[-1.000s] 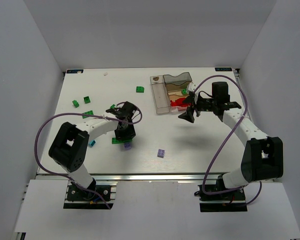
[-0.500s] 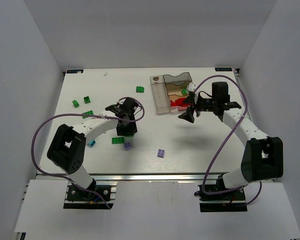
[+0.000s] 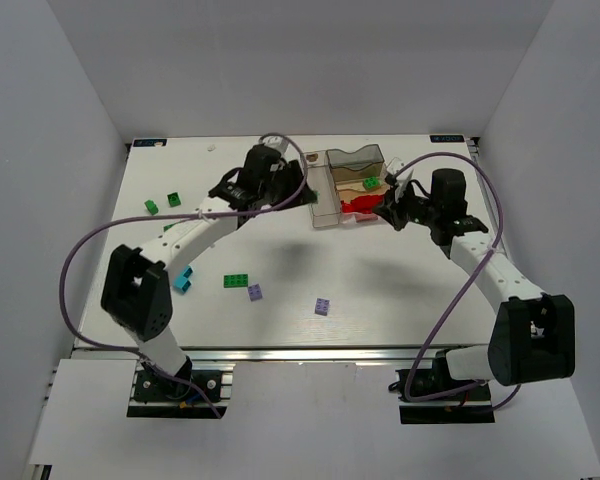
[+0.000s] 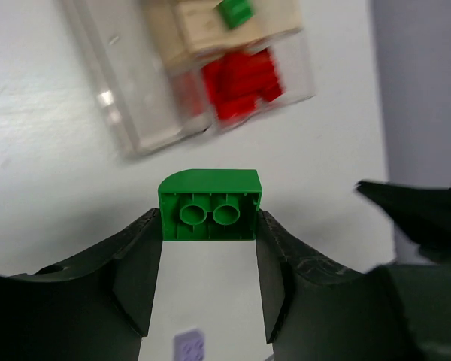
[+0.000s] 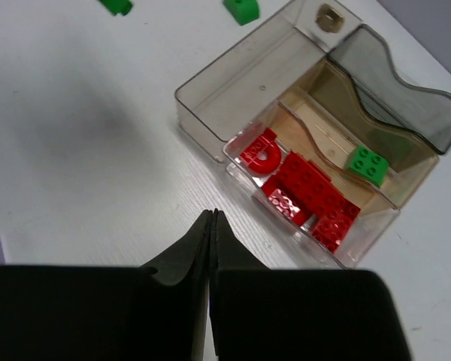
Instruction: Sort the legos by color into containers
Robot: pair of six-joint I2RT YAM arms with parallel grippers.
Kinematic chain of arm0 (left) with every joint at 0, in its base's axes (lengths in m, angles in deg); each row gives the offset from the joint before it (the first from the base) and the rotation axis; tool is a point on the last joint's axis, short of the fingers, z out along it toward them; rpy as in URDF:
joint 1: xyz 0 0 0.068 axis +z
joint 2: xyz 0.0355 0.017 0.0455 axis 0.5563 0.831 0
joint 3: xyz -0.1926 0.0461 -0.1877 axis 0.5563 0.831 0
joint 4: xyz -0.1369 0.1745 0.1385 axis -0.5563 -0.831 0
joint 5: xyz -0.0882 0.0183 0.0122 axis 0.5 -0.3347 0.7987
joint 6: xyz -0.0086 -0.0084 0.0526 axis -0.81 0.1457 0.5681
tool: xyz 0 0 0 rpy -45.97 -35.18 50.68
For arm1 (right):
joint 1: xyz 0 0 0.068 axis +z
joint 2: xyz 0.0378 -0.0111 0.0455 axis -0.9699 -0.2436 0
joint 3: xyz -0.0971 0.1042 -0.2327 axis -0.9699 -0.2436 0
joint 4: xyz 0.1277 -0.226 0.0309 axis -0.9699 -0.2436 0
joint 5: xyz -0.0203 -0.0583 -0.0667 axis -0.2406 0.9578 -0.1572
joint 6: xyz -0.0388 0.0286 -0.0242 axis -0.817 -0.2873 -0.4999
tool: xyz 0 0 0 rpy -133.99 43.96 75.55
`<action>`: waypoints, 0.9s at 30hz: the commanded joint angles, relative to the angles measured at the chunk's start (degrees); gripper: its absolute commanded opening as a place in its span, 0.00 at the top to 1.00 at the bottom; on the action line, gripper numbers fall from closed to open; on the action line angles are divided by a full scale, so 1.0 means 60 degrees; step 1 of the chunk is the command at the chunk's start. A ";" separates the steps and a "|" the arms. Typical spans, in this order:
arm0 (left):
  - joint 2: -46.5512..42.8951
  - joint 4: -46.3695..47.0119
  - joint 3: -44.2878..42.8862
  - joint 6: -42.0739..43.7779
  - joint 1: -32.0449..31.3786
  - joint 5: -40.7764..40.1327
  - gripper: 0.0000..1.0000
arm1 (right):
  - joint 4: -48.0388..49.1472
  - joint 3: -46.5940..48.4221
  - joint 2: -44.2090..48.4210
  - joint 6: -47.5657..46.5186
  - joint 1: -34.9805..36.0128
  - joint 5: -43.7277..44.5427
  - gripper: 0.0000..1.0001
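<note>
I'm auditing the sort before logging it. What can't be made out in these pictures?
- Top external: the green brick held by the left gripper is too small to make out.
- Left wrist: the containers are blurred; the top edge cuts them off.
- Right wrist: the red legos overlap, uncountable; the round thing is too small to identify.

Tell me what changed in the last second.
Left gripper carried its green brick across the table to the containers. Right gripper snapped shut, empty. Red legos in their bin and the loose lilac bricks stayed put.
</note>
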 commanded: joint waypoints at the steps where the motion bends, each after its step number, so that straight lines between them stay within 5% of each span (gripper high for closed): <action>1: 0.0991 0.1925 -0.1213 -0.0132 0.0035 0.1415 0.76 | 0.1176 -0.0419 0.0751 0.0857 -0.0084 0.1400 1.00; 6: 0.3086 0.3111 -0.2885 -0.0703 0.0035 0.1899 0.76 | 0.1499 -0.0976 0.1310 0.1135 -0.0143 0.1975 1.00; 14: 0.5855 0.2939 -0.6632 -0.1158 0.0035 0.1417 0.76 | 0.1514 -0.1489 0.1866 0.1546 -0.0245 0.2107 1.00; 20: 0.7043 0.2529 -0.7633 -0.1246 0.0035 0.0743 0.72 | 0.1500 -0.1621 0.1955 0.1590 -0.0275 0.2136 1.00; 27: 0.7717 0.1884 -0.8292 -0.1510 0.0035 0.0932 0.55 | 0.1543 -0.1636 0.1911 0.1604 -0.0348 0.2166 1.00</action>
